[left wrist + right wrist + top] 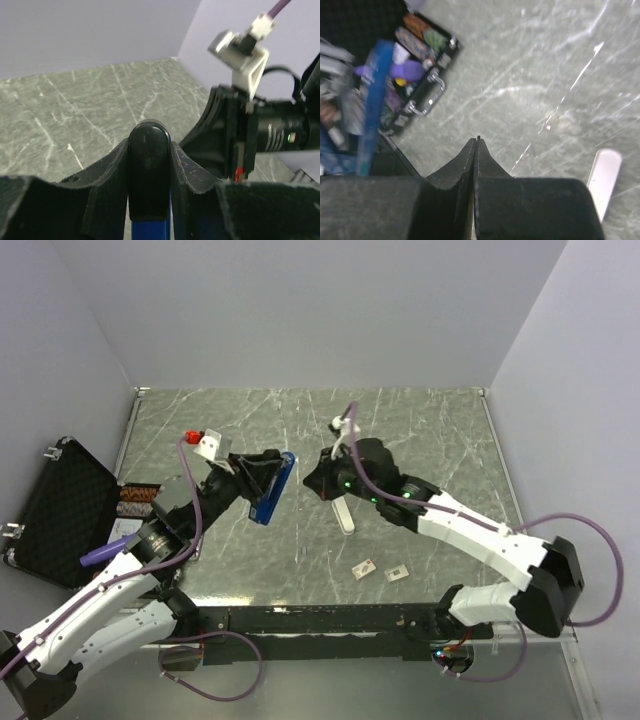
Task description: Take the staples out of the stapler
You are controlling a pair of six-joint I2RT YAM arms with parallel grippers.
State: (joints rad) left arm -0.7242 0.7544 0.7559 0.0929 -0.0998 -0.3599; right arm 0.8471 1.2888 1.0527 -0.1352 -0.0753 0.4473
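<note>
Veined stone table [420, 430], oblong blue stapler [273, 488]

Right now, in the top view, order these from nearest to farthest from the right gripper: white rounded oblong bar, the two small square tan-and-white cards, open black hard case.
From the right gripper:
1. white oblong bar, just below it in the view.
2. left tan-and-white card, lower still.
3. right tan-and-white card, beside that one.
4. black case, far left.
</note>
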